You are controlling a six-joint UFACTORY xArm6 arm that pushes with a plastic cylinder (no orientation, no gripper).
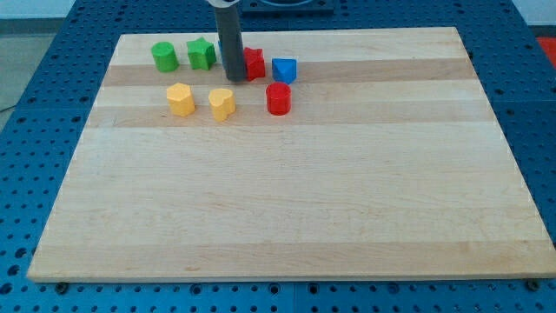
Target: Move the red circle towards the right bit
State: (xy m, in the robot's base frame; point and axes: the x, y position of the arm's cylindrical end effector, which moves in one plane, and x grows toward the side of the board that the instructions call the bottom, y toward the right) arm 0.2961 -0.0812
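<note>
The small red circular block (278,98), a short glossy cylinder that looks like plastic, stands upright on its flat end on the pale wooden board. Its round top face points upward and is unobstructed. It sits in the upper part of the board, a little to the view's left of centre, and forms the right-hand end of the lower of two rows of blocks, touching none of them.

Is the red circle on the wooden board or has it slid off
On. The red circle stands on the wooden board, well inside its edges, below the blue block. My tip is up-left of it, apart.
</note>
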